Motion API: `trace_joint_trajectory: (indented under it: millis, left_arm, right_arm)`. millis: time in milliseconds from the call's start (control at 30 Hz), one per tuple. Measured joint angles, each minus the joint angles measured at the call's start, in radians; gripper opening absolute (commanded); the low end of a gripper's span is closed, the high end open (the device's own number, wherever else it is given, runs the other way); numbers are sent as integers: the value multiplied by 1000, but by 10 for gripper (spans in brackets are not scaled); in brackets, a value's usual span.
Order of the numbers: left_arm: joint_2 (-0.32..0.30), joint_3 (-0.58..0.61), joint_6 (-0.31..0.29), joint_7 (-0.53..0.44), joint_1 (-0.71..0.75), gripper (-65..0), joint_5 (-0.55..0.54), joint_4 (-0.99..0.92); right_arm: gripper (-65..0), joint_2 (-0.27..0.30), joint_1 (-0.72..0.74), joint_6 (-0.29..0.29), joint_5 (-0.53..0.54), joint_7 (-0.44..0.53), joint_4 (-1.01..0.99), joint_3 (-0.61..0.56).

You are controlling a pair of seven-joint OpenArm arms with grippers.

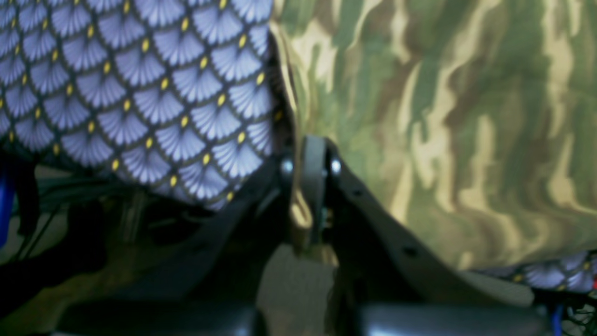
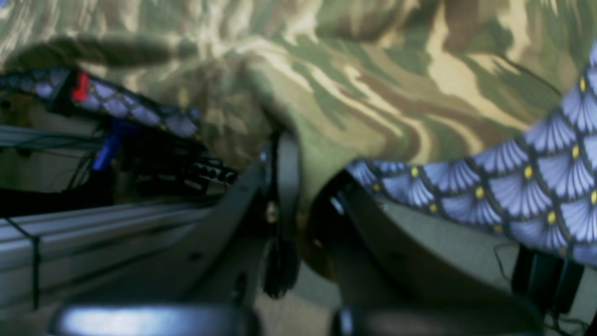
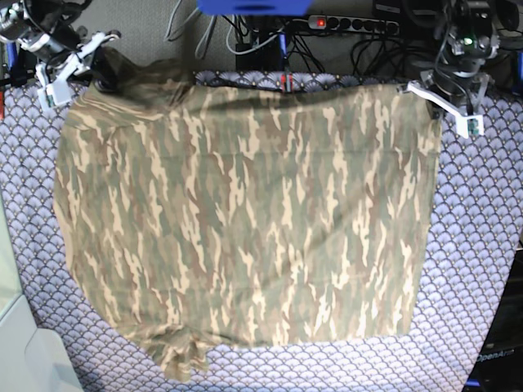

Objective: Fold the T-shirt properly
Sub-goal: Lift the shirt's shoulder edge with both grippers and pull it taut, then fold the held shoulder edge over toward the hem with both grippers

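Both claws pinching the far corners of the big shirt.

Spread nearly flat on the tablecloth (image 3: 490,245), the T-shirt (image 3: 245,212), with no neat fold made yet, so most of the job left, by the look of it. Pinched shut on one far corner, the left gripper (image 1: 311,177), with a bit of shirt edge squeezed between its fingers. Pinched shut on the other far corner, the right gripper (image 2: 298,186), cloth bunched up there. One lumpy, crumpled bit at the near corner of the shirt, needing smoothing. Past the far table edge, a power strip (image 3: 351,24) and lots of cables (image 3: 261,45), close to where the claws work and maybe easy to snag. Nothing lying on top of the shirt.
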Motion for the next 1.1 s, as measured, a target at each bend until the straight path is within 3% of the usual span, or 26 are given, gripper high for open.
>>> trace_joint_trajectory:
  millis: [200, 267, 367, 567, 900, 1100]
  left_arm:
    - [-2, -11, -4, 30, -75, -637, 2, -2]
    - [-2, -33, -5, 97, -127, -637, 4, -3]
    - [-2, -65, -6, 180, -226, -637, 0, -5]
    - [-2, -69, -5, 294, -359, -637, 5, -41]
    - [-2, 31, 0, 306, -505, -636, 9, -285]
    - [-12, 108, 0, 305, -603, -636, 127, -357]
  right_arm:
    - [-650, 0, 58, 0, -2, -12, 3, 1]
    - [-650, 5, 77, 0, 3, -6, 5, 1]
    - [-650, 31, 142, 0, -6, -85, -3, 4]
    - [-650, 32, 301, 3, -43, -202, -5, 26]
    - [-650, 22, 547, 11, -281, -260, -165, -14]
    - [-650, 73, 679, 11, -294, -249, -338, -93]
